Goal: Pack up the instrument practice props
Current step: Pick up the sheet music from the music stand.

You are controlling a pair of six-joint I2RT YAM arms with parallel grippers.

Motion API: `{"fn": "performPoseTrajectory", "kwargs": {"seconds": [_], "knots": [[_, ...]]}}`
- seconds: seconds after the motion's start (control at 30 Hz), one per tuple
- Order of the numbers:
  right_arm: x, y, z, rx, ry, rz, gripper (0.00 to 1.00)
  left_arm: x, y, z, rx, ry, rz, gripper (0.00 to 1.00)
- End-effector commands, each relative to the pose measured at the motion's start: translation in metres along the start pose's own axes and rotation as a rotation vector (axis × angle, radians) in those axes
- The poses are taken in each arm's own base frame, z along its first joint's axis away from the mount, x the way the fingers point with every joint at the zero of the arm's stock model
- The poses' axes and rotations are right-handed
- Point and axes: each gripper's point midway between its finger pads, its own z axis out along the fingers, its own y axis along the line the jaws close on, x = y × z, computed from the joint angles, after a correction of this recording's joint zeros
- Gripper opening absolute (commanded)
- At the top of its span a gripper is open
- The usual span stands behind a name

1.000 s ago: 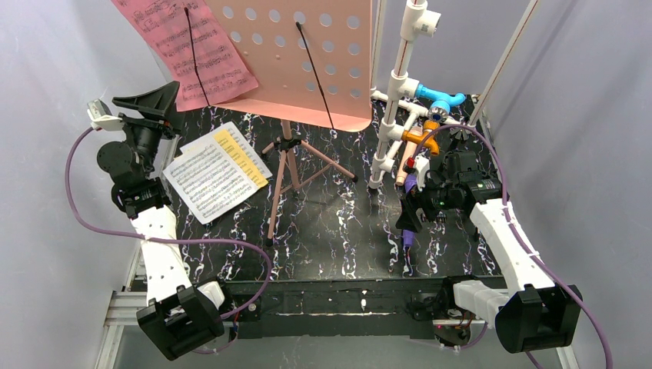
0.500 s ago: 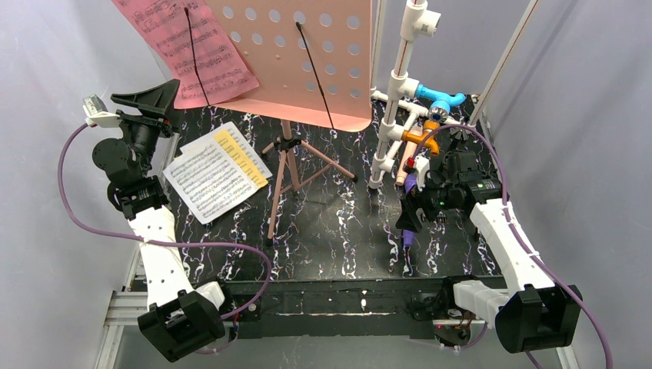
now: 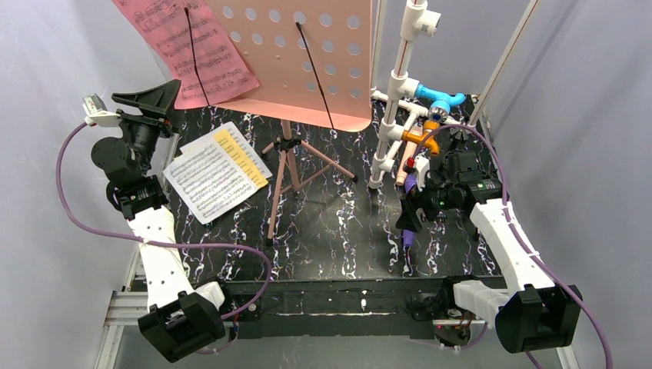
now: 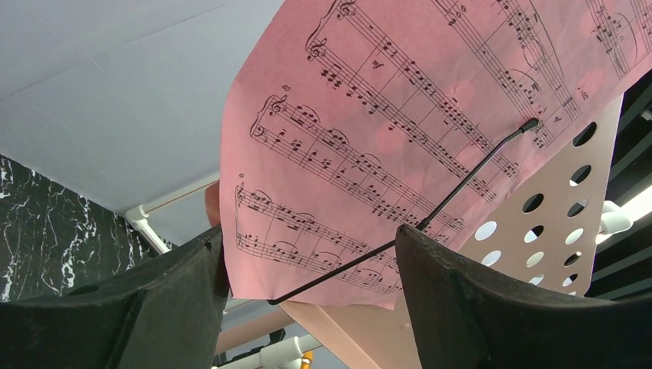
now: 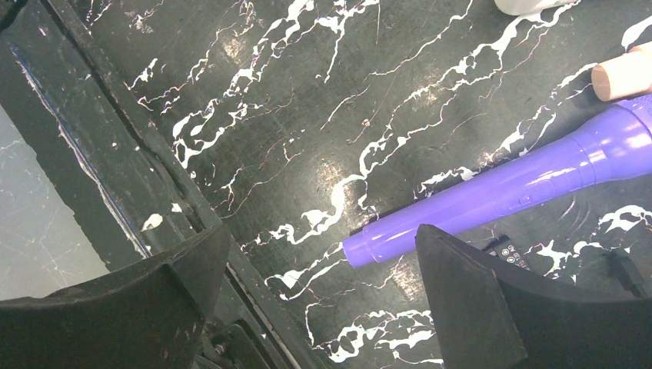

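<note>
- Your left claw (image 4: 307,238) gapes empty, facing the pink sheet (image 4: 400,115) at 11 o'clock, pinned under a wire (image 4: 461,181).
- The paper looks light, floppy and tearable: pinch its lower edge and slide gently.
- Your right claw (image 5: 319,234) hangs spread, empty, over the mic (image 5: 500,192).

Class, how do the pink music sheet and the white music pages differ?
The pink music sheet is one colour; the white music pages include a yellow strip. The pink sheet is held up on the stand by a wire arm; the white pages lie flat on the table. Both show printed staves.
</note>
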Motion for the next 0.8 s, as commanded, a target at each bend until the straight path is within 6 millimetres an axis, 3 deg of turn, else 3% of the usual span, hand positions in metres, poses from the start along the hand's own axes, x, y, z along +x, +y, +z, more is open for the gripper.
{"fn": "performPoseTrajectory", "kwargs": {"seconds": [0.0,0.77], "knots": [[-0.005,0.002,-0.002,0.000,-0.021,-0.024,1.00,0.003,-0.033,-0.007,0.064,0.007,0.082,0.73],[-0.004,0.001,0.000,-0.002,-0.018,-0.021,1.00,0.004,-0.047,-0.010,0.071,0.005,0.114,0.72]]}}
